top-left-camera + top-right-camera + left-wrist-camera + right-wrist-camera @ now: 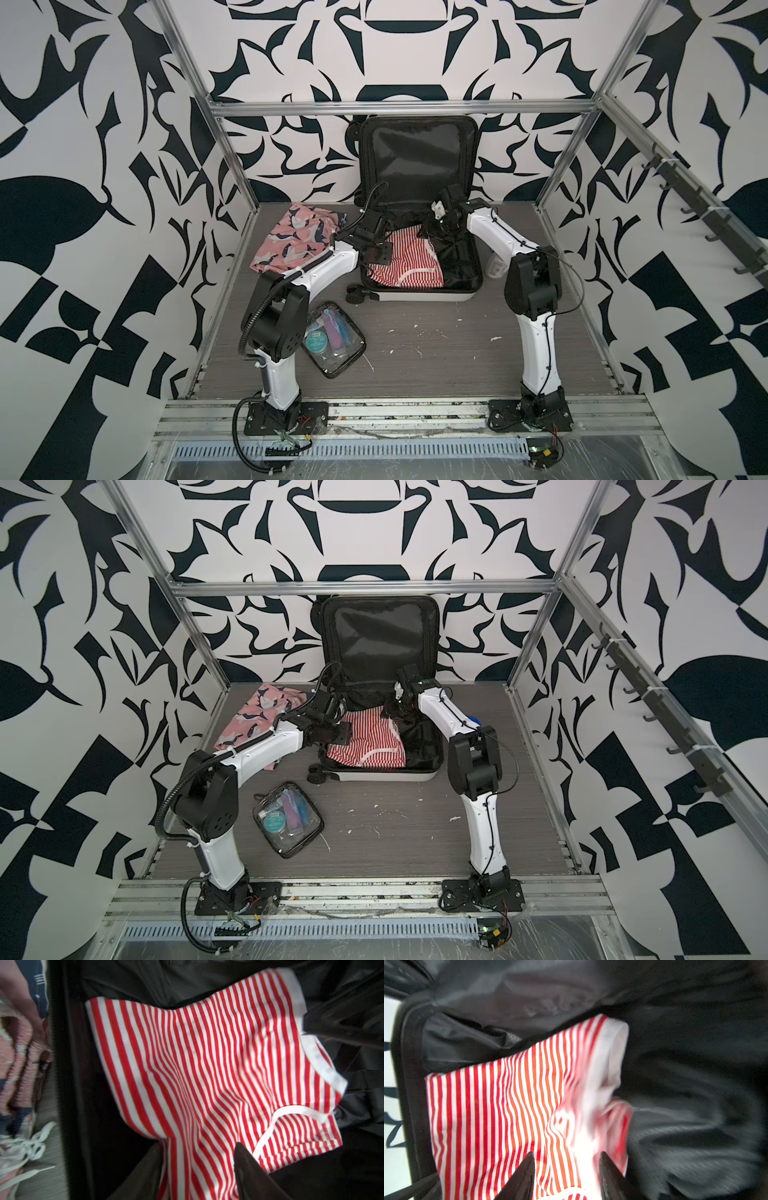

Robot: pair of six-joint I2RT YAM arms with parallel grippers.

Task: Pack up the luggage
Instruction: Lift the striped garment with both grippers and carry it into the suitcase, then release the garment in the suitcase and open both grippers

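Observation:
The luggage (419, 296) (386, 776), a white suitcase, lies open at the back of the table with its black-lined lid standing against the wall. A red-and-white striped shirt (409, 259) (368, 742) (207, 1064) (500, 1109) lies in its lower half. My left gripper (374, 255) (198, 1145) hangs over the shirt's left side, jaws apart, with a ridge of striped cloth rising between them. Over the shirt's far right corner, my right gripper (432, 230) (566, 1153) is open too, with cloth lying under the gap. The right wrist view is blurred there.
Pink patterned shorts (295, 237) with white drawstrings (27, 1147) lie left of the suitcase. A clear black-trimmed toiletry pouch (332, 338) sits at the front left by the left arm. A small bottle (494, 266) stands right of the suitcase. Metal frame posts (232, 158) edge the table.

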